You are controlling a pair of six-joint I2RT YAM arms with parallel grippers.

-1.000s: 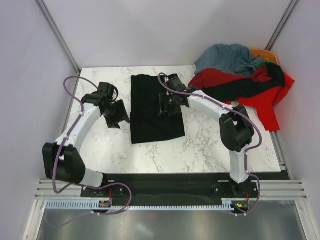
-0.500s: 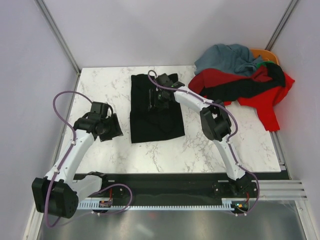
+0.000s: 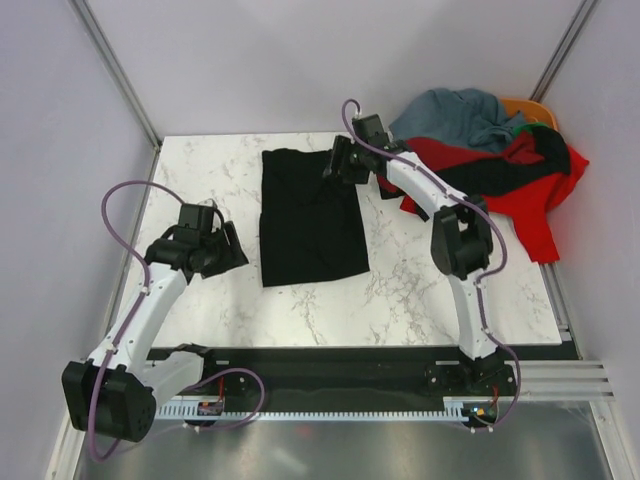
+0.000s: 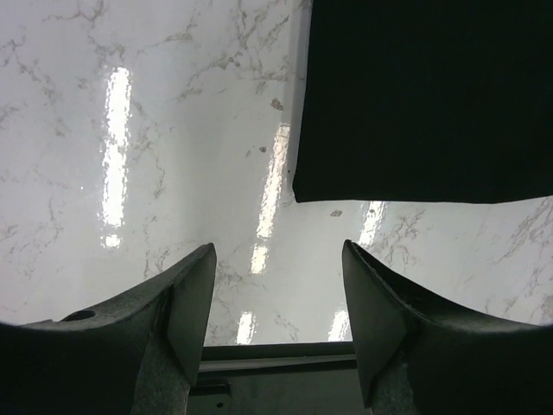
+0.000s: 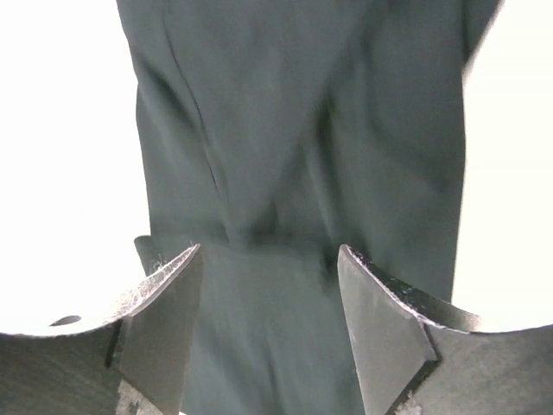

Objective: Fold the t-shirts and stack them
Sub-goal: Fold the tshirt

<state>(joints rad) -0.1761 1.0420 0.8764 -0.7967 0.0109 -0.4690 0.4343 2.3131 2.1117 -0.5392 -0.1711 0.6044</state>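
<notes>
Black t-shirt (image 3: 312,215) lies flat on table (image 3: 200,170), crumpled tees (image 3: 490,160) beside; both arms' jaws spread.

Black tee (image 3: 312,215) lies folded into a tall rectangle, flat on the marble table (image 3: 420,290). Right gripper (image 3: 336,165) is over its far right corner. Left gripper (image 3: 232,252) is over bare marble just left of the tee, apart from it. Back right corner, heaped loose: grey-blue tee (image 3: 455,112) at the back, red tee (image 3: 525,200) spilling past the table edge, black cloth (image 3: 480,175) across it, orange bit (image 3: 530,106) and green bit (image 3: 521,128) peeking out behind.
</notes>
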